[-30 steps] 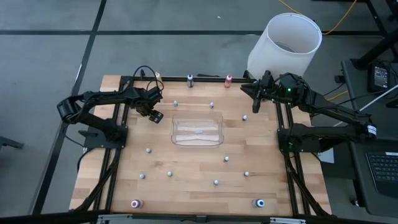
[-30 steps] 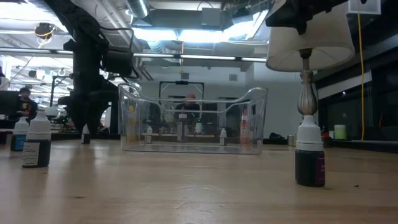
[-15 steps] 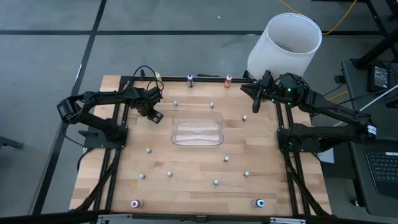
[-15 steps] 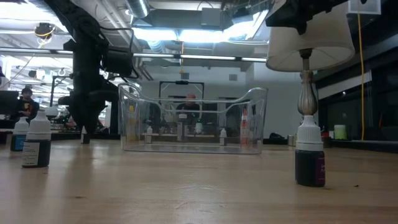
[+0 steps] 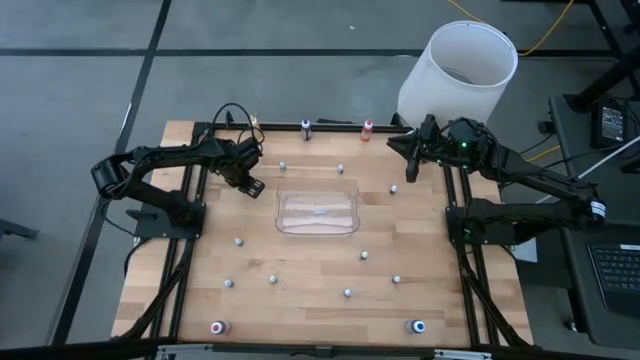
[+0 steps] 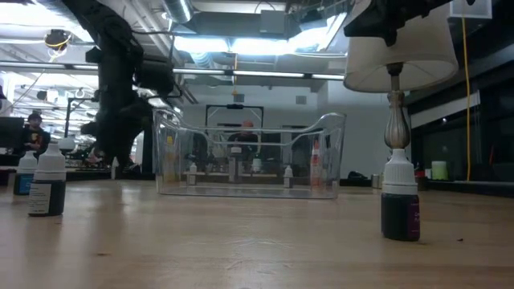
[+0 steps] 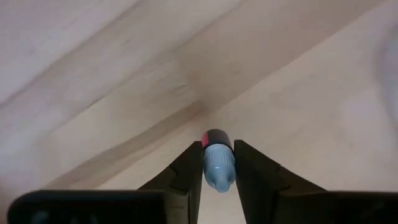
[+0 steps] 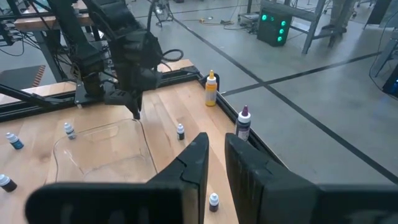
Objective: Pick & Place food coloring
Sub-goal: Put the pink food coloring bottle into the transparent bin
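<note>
Left gripper (image 7: 218, 163) pinching a pale-capped red food coloring bottle (image 7: 217, 163) beside the clear tray (image 5: 318, 212), right gripper (image 8: 216, 155) empty, fingers narrowly apart, no legible labels

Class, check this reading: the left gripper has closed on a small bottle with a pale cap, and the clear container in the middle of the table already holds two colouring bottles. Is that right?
Not quite. The left gripper is closed on a small bottle with a pale cap, as the left wrist view shows. But the clear container holds no colouring bottles: the high view shows it empty.
</note>
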Tool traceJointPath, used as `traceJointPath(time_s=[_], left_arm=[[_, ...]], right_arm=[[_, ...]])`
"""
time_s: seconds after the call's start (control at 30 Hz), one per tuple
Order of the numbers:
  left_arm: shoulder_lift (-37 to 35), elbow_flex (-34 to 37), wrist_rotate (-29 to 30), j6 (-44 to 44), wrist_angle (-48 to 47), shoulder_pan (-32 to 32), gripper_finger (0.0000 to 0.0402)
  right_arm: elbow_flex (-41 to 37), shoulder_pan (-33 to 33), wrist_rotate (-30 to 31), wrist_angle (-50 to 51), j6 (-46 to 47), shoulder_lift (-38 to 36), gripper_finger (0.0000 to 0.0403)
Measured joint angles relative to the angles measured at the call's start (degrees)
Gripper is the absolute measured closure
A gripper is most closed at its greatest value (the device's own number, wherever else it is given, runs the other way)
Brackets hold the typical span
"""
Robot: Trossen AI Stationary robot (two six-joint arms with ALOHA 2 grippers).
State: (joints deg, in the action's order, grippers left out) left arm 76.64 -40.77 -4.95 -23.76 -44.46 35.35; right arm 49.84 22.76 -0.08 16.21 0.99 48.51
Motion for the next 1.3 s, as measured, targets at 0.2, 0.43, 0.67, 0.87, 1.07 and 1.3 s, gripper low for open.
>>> traceJointPath(time_s=[0.2, 0.43, 0.67, 0.87, 1.07, 1.3], left_arm=[[-0.02, -7.76, -0.99, 1.8, -3.33, -0.17, 0.0328], [-0.02, -21.92, -1.0, 6.61, -10.06, -1.97, 0.0325], [0.06, -36.55, -2.34, 10.88, -19.1, -4.02, 0.0329], [3.27, -46.53, -2.79, 12.23, -25.95, -7.32, 0.0329], [9.09, -52.63, -2.98, 13.14, -27.6, -12.1, 0.0327], [14.92, -54.08, -3.32, 15.94, -26.33, -16.39, 0.0329]], right_arm=[[0.0, -0.02, 0.0, 0.0, 0.0, 0.0, 0.0345], [0.0, -0.02, 0.0, -0.02, 0.14, 0.0, 0.0345], [0.0, -0.02, 0.0, -0.02, 0.04, 0.0, 0.0345], [0.0, -0.02, 0.0, -0.05, 0.02, 0.0, 0.0345], [0.0, -0.02, 0.0, -0.05, -1.48, 0.0, 0.0345], [-0.01, -0.02, -0.02, 0.2, -1.49, 0.0, 0.0345]])
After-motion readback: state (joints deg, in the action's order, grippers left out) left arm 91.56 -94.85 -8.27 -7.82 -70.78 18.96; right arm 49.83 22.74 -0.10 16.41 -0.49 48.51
